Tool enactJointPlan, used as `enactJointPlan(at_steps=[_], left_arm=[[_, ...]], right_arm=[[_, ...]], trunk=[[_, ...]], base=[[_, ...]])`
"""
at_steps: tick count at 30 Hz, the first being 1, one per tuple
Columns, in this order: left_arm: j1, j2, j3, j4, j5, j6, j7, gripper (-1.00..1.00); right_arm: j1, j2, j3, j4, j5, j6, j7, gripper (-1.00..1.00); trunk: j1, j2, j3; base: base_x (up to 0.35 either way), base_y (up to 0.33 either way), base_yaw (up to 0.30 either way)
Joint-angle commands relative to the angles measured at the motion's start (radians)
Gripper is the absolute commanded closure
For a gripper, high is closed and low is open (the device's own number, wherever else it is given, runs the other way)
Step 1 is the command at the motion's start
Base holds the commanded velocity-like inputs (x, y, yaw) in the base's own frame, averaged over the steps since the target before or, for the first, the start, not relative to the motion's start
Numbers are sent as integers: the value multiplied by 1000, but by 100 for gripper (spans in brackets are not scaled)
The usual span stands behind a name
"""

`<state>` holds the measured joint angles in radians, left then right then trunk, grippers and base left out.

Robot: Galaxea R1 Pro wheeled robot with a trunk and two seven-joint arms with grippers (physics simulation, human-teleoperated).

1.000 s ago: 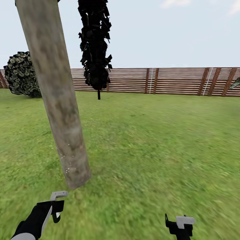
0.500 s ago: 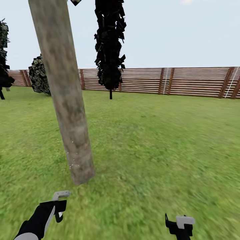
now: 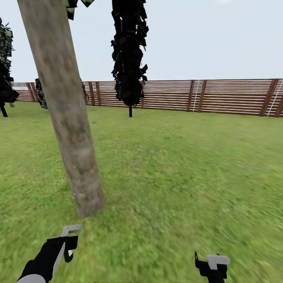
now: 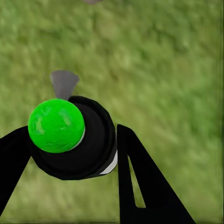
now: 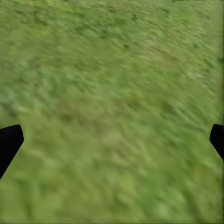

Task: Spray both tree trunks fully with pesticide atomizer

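Note:
A thick, mottled grey-beige tree trunk (image 3: pixel 67 118) rises from the grass floor (image 3: pixel 188 169) at the left of the head view, just ahead of my left arm. A few fine white specks of pesticide (image 3: pixel 76 191) dot it near the base. My left gripper (image 3: pixel 68 244) hangs low in front of the trunk's foot. In the left wrist view that gripper (image 4: pixel 72 133) is shut on the pesticide atomizer (image 4: pixel 77 149), a black body with a bright green round cap (image 4: pixel 56 125) and a grey nozzle (image 4: pixel 64 83). My right gripper (image 3: pixel 212 265) (image 5: pixel 112 140) is open over bare grass.
A dark narrow conifer (image 3: pixel 129 55) stands farther back, before a brown slatted fence (image 3: pixel 220 96) that closes the lawn. A shrub (image 3: pixel 40 92) peeks from behind the trunk, and another dark tree (image 3: pixel 4 70) is at the left edge. Open lawn lies to the right.
The camera has moved: the view first swung left, then the trunk slid leftward in the picture. Both grippers keep their places and states.

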<state>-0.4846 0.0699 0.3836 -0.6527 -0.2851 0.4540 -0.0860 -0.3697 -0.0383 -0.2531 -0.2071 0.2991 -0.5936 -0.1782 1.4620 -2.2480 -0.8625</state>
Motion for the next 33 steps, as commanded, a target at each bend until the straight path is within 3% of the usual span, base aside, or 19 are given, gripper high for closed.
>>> enactJointPlan(at_steps=[1,14,20,33], left_arm=[[0,0,0,0,0,0,1,100],[0,5,12,-1,0,0,2,100],[0,5,12,-1,0,0,2,100],[0,10,11,-1,-1,0,3,100]], right_arm=[[0,0,0,0,0,0,0,-100],[0,-3,0,0,0,0,0,-100],[0,0,0,0,0,0,0,-100],[0,2,0,0,0,0,0,-100]], trunk=[[0,0,0],[0,0,0],[0,0,0],[0,0,0]], base=[[-12,-273,210],[112,-240,72],[-94,-263,41],[-158,-151,252]])
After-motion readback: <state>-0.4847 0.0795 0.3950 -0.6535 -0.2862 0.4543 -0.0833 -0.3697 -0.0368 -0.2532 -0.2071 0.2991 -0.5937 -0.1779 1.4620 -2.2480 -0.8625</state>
